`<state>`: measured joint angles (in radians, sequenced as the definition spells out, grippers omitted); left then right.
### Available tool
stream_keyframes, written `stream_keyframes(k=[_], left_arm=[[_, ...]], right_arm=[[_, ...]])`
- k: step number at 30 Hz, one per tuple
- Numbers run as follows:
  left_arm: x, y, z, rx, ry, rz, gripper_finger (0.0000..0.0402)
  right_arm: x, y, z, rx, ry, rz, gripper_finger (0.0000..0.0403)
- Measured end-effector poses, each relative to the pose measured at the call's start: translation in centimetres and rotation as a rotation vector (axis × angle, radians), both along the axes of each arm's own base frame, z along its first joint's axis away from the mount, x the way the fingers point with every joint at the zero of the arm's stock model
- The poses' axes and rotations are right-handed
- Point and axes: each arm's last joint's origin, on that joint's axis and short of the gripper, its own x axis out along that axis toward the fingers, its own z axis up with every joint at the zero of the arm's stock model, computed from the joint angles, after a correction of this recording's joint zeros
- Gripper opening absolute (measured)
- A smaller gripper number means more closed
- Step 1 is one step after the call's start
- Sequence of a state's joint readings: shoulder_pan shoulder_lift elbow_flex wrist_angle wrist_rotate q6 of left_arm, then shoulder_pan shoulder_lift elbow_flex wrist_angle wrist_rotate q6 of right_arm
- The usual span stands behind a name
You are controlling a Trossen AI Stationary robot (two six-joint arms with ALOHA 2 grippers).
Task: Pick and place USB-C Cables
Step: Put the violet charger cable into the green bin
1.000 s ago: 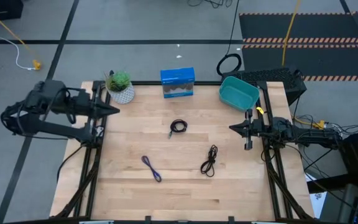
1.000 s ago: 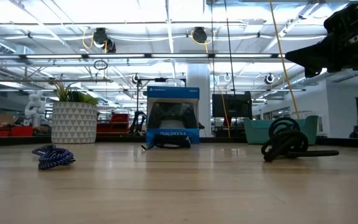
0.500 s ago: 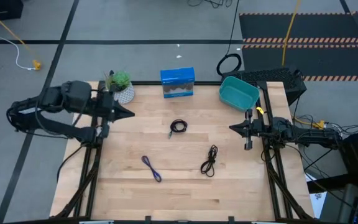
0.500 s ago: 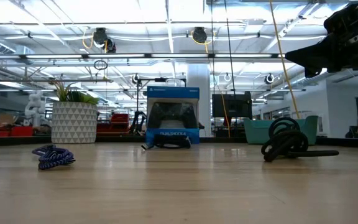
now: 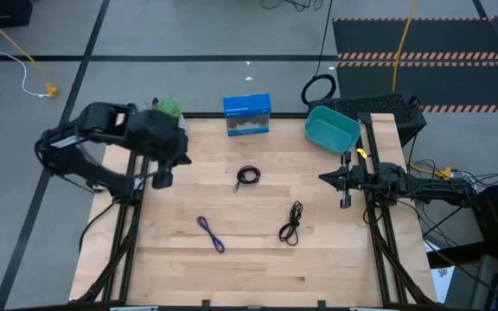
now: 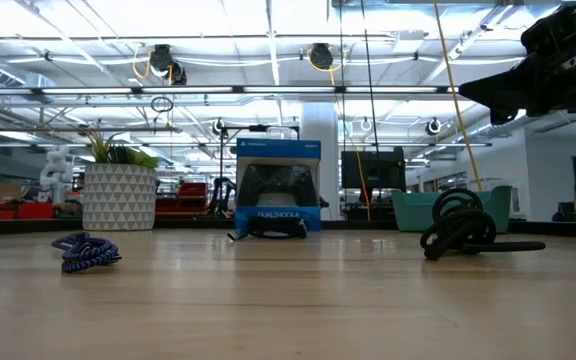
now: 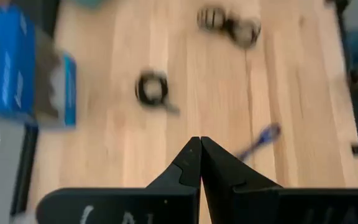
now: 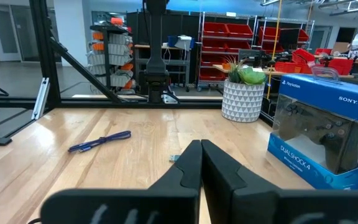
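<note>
Three USB-C cables lie on the wooden table. A tight black coil (image 5: 248, 175) (image 7: 152, 89) is near the middle. A long loose black bundle (image 5: 291, 223) (image 6: 463, 228) is nearer the front right. A blue-purple cable (image 5: 211, 233) (image 6: 86, 251) (image 8: 100, 141) is at the front left. My left gripper (image 5: 182, 158) (image 7: 200, 140) is shut and hangs above the table's left part, slanting down toward the middle, left of the coil. My right gripper (image 5: 322, 178) (image 8: 201, 144) is shut and level at the table's right edge.
A teal bin (image 5: 332, 130) stands at the far right corner and a blue controller box (image 5: 247, 115) at the far middle. A potted plant (image 5: 169, 109) at the far left is partly under my left arm. A big black cable loop (image 5: 319, 89) lies beyond the far edge.
My left gripper has swung from the left edge out over the table toward its right, sinking a little and tipping from level to slanting downward. It stays shut. The cables and my right arm have kept still.
</note>
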<state>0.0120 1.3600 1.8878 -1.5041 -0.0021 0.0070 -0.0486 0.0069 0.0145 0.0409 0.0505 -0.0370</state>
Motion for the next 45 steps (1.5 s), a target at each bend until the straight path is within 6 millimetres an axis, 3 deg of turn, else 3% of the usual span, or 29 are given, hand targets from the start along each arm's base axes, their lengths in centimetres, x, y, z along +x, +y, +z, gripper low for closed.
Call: stream_keyframes(k=[8, 12, 15, 22, 25, 33, 39, 45], left_arm=[[1.9, -0.1, -0.7, -0.079, 0.103, 0.056, 0.0008], [2.1, -0.1, -1.0, -0.081, 0.109, 0.058, 0.0008], [1.8, -0.1, -0.8, -0.067, 0.102, 0.05, 0.0008], [1.5, 0.0, -0.6, -0.054, 0.093, 0.048, 0.0008], [1.6, 0.0, -0.7, -0.054, 0.095, 0.049, 0.0008], [1.5, 0.0, -0.6, -0.053, 0.094, 0.048, 0.0008], [1.5, 0.0, -0.6, -0.049, 0.094, 0.042, 0.0008], [1.5, 0.0, -0.6, -0.049, 0.093, 0.043, 0.0008]], right_arm=[[0.0, 0.0, 0.1, 0.013, -0.009, 0.0, 0.0], [-0.1, -0.1, 1.0, 0.202, -0.116, -0.026, 0.0], [0.1, -0.2, 0.5, 0.198, -0.007, -0.056, 0.0], [-0.1, -0.3, 8.6, 0.175, 0.142, -0.093, 0.0], [0.1, -0.3, 13.3, 0.147, 0.206, -0.096, 0.0], [2.4, -0.4, 21.9, 0.134, 0.463, -0.112, 0.0], [4.3, -0.5, 25.8, 0.133, 0.596, -0.121, 0.0], [5.8, -0.6, 26.1, 0.13, 0.635, -0.12, 0.0]])
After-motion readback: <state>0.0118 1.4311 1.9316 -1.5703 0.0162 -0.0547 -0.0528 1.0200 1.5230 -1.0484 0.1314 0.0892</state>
